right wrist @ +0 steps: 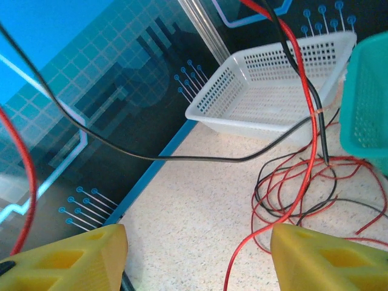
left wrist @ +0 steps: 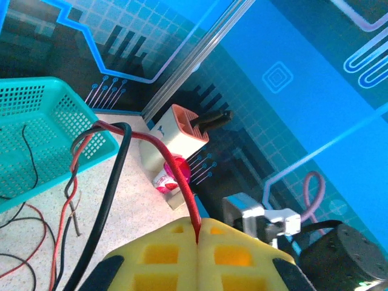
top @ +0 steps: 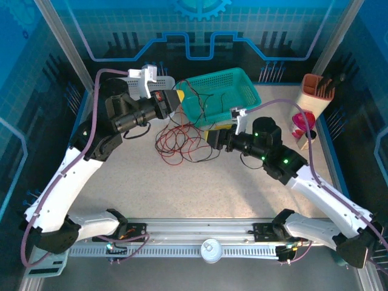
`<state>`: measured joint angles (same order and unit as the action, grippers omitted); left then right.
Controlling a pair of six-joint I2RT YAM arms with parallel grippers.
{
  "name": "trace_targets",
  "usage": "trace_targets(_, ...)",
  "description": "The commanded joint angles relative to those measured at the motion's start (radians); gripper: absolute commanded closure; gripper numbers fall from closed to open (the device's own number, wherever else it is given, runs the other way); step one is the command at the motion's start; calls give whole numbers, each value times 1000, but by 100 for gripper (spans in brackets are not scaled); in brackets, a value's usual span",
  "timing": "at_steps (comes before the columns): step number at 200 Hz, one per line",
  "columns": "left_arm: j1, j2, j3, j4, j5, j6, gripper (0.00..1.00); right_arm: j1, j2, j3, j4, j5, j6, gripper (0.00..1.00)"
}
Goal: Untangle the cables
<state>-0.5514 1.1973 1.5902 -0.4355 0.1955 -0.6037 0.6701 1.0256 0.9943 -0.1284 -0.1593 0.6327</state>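
Lying tangled beside the teal basket [top: 244, 74], cables [top: 179, 143] were seen from above. Left wrist: left gripper [left wrist: 199, 229] was pressed together on a red cable [left wrist: 193, 209]. Right wrist: right gripper [right wrist: 197, 254] was held spread, cables near a white basket [right wrist: 242, 121].

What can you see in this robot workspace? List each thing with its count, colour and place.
cables: several, red and black, tangled mid-table
teal basket: one, teal, far centre
white basket: one, white, far left
holder: one, orange and beige, far right
pink object: one, pink, beside holder
table: one, speckled beige, underneath
left gripper: one, yellow, shut on red cable
right gripper: one, yellow, open, near tangle
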Motion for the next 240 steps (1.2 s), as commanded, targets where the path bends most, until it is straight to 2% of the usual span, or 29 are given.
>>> trace_targets(1, -10, -17, -11, 58, 1, -24, 100, -7, 30, 4, 85, -26, 109, 34)
trace_targets(34, -14, -15, -16, 74, 9, -27, 100, -1, 68, -22, 211, -86, 246, 31)
trace_targets(60, -15, -10, -22, 92, 11, -46, 100, 25, 75, 15, 118, -29, 149, 31)
trace_targets(87, -20, -11, -36, 120, 4, -86, 100, 14, 67, 4, 107, 4, 78, 31)
trace_targets(135, -26, -36, -98, 222, -35, -196, 100, -9, 62, -19, 169, -15, 248, 31)
trace_targets(176, -30, -44, -112, 237, -67, -202, 100, -15, -5, -77, 274, 4, 374, 31)
trace_targets(209, -31, -65, -161, 278, -122, -235, 100, -11, -86, -109, 298, 41, 392, 31)
trace_targets(240, -32, -89, -219, 340, -192, -297, 100, 40, -137, -161, 417, 83, 356, 31)
